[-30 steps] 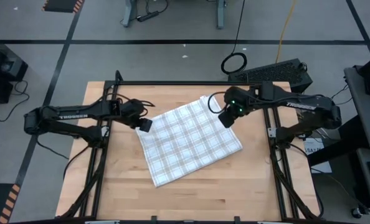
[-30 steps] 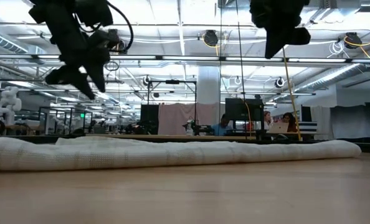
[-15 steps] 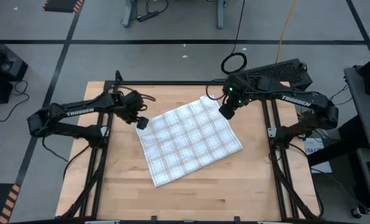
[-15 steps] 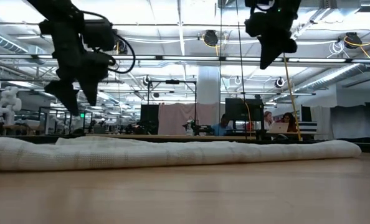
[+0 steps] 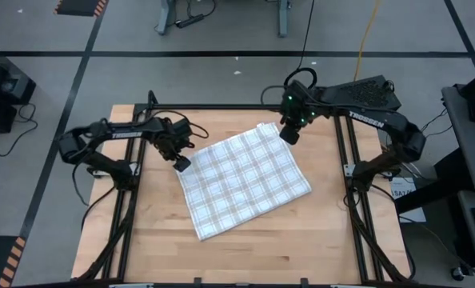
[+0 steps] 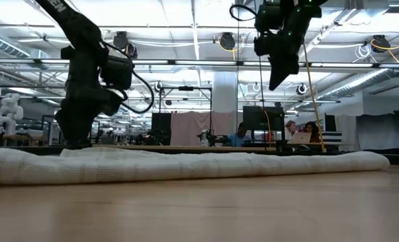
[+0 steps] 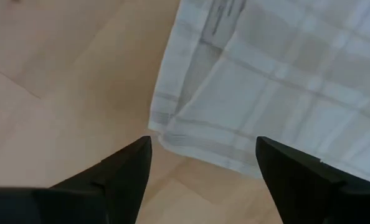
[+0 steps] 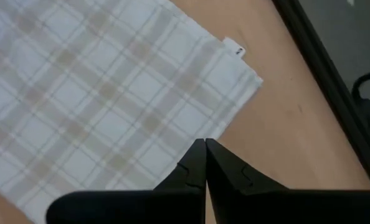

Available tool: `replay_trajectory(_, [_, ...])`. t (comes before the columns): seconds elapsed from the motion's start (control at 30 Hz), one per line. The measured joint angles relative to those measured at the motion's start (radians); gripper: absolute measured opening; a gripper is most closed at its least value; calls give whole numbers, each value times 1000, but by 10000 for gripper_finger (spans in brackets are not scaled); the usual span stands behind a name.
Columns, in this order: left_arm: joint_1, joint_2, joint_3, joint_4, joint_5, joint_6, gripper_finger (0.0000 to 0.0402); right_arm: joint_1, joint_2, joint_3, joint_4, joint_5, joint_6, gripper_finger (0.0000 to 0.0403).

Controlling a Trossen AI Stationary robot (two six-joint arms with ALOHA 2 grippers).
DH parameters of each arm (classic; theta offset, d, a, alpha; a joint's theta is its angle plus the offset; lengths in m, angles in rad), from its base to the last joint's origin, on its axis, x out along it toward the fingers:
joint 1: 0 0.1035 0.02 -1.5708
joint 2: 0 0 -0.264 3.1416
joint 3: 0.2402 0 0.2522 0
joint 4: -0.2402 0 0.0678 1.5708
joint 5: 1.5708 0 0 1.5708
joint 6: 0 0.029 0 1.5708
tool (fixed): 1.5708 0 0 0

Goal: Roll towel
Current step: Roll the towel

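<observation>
The towel (image 5: pixel 245 183) lies flat on the table (image 5: pixel 149 248), unrolled. The left gripper (image 7: pixel 200 163) hovers with jaws spread wide and empty over its near corner, likely to pinch it. The right gripper (image 5: pixel 289 134) waits above the far corner, jaws shut, holding nothing.

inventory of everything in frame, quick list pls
towel: one, white with tan-grey check, lying flat and unrolled at the table's middle, set at an angle
label: one, small, white, on the towel's edge near its far right corner
table: one, light wood, black frame around it
keyboard: one, black, on a separate desk to the right of the table
people: a few, seated in the room behind
left gripper: fingers open, low at the towel's left corner
right gripper: fingers shut, above the towel's far corner
</observation>
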Motion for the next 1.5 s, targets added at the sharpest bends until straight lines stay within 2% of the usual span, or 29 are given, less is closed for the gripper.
replay_trajectory(0.37, [0, 19, 0, 64, -19, 29, 290, -36, 23, 0, 53, -80, -68, 0])
replay_trajectory(0.5, [5, 55, 1, 68, -61, 48, 290, -37, 23, 0, 61, -84, -68, 0])
replay_trajectory(0.77, [17, 120, 5, 68, -54, 70, 280, -37, 23, 0, 57, -84, -73, 0])
replay_trajectory(0.87, [12, 127, 4, 73, -63, 75, 251, -37, 23, 0, 57, -83, -83, 0])
replay_trajectory(0.97, [12, 128, 4, 73, -63, 96, 203, -37, 23, 0, 65, -83, -86, 0])
replay_trajectory(1.27, [8, 130, 2, 83, -19, 215, 18, -49, 23, 0, 177, -76, -88, 0])
replay_trajectory(1.4, [8, 129, 2, 82, -30, 263, 14, -73, 40, 1, 243, -85, -47, 0])
replay_trajectory(1.5, [8, 122, 1, 77, -45, 265, 10, -119, 104, 1, 230, -195, -66, 0])
